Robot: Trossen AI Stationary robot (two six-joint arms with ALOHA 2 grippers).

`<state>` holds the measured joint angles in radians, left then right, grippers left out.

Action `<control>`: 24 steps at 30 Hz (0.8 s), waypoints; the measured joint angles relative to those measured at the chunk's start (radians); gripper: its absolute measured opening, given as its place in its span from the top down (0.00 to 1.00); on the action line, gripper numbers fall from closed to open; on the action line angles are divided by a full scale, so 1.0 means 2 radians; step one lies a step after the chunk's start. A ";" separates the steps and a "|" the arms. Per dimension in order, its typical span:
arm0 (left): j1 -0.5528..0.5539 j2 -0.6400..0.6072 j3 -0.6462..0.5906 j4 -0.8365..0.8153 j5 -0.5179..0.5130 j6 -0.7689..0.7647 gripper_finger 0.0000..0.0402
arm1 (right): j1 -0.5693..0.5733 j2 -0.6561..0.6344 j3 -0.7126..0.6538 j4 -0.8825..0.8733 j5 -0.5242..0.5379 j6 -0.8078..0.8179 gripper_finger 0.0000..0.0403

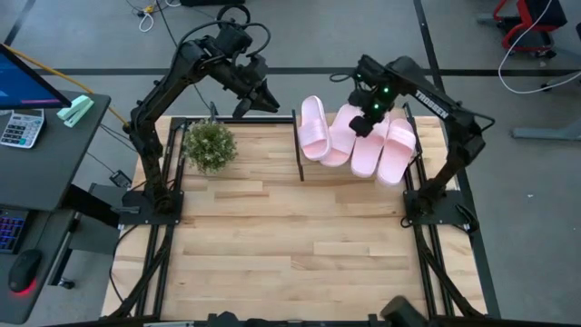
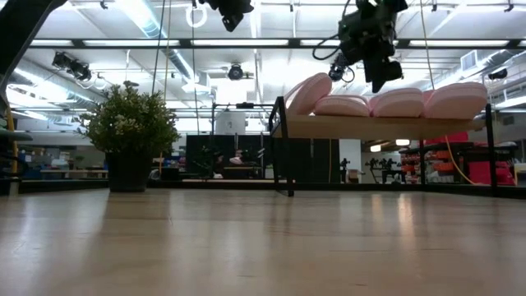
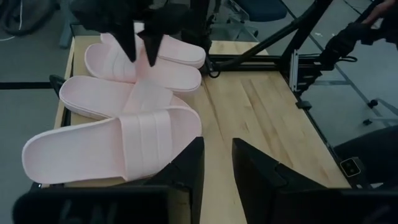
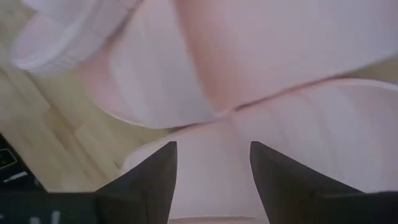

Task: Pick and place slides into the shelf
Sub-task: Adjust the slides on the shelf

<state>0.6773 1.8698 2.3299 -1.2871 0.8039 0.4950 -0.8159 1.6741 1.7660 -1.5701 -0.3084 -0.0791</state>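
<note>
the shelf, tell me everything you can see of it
The flat rectangular light-wood shelf board sits raised above the plank tabletop on thin black metal uprights, one at its left end and one at its right. It looks level and stands at the table's far edge, right of a small potted plant. Four pale pink foam slide sandals lie on it, crowded and overlapping, the leftmost tilted up against its neighbour.

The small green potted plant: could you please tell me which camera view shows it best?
The low view shows the small green potted plant best: side-on, with foliage and dark pot standing on the table. The high view gives only its leafy top, near the left arm. Neither wrist view shows it.
</note>
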 joint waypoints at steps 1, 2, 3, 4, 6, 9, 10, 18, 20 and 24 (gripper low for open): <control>0.000 0.000 0.000 0.000 0.000 0.000 0.78 | -0.009 0.000 0.000 0.000 0.000 -0.008 0.48; 0.000 0.000 0.000 0.000 0.000 0.000 0.79 | -0.018 0.000 0.002 -0.001 0.000 -0.015 0.48; 0.000 0.000 0.000 0.000 0.000 0.000 0.79 | -0.028 0.000 0.006 -0.002 0.001 -0.020 0.48; 0.000 0.000 0.000 0.000 0.000 0.000 0.79 | -0.038 0.000 0.011 -0.001 0.001 -0.023 0.48; 0.000 0.000 0.000 0.002 0.000 0.000 0.80 | -0.059 -0.001 0.022 0.000 0.006 -0.023 0.48; 0.000 0.000 0.000 0.006 0.000 0.000 0.81 | -0.087 -0.001 0.034 0.001 0.055 -0.008 0.48; 0.000 0.000 0.000 0.008 0.000 0.000 0.80 | -0.096 -0.001 0.034 0.000 0.076 0.000 0.48; 0.000 0.000 0.000 0.029 0.000 -0.022 0.79 | -0.157 0.007 0.021 -0.001 0.158 0.061 0.48; 0.000 0.000 0.000 0.045 -0.006 -0.038 0.79 | -0.164 0.012 0.018 0.000 0.187 0.052 0.49; 0.000 0.000 0.000 0.066 -0.021 -0.061 0.81 | -0.168 0.025 0.005 0.000 0.184 0.038 0.54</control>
<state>0.6777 1.8702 2.3299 -1.1547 0.7613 0.3728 -1.1512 1.7242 1.7769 -1.5697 0.0600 -0.0023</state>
